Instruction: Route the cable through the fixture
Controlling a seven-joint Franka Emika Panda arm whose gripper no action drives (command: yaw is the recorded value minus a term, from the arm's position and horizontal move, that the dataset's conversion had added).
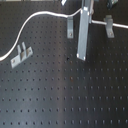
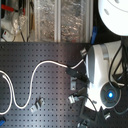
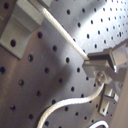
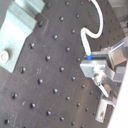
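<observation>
The cable [image 1: 35, 18] lies on the black perforated board [image 1: 60, 90]. In the first exterior view it starts at about nine o'clock, at that view's left edge, climbs in an arc toward eleven o'clock, runs level toward twelve, and rises to meet the gripper [image 1: 86, 11] at about one o'clock; a further stretch carries on from there toward two o'clock, past a metal clip [image 1: 108, 26]. Another clip [image 1: 70, 26] stands just beside the gripper, toward eleven o'clock of the long grey finger [image 1: 82, 37] that reaches down to the board. A third clip [image 1: 21, 54] sits at about nine o'clock, just under the cable's low stretch.

In the second exterior view the cable [image 2: 35, 75] snakes from nine o'clock through a deep loop at seven o'clock, then up and over to the centre, where it ends near the white robot arm [image 2: 102, 70] at three o'clock.

In the first wrist view the cable [image 3: 62, 32] runs straight from a clip [image 3: 20, 30] to the fingertips [image 3: 97, 60], where it is clamped; the pincer is closed on it. In the second wrist view the cable [image 4: 90, 35] curls away from the same pinched spot.
</observation>
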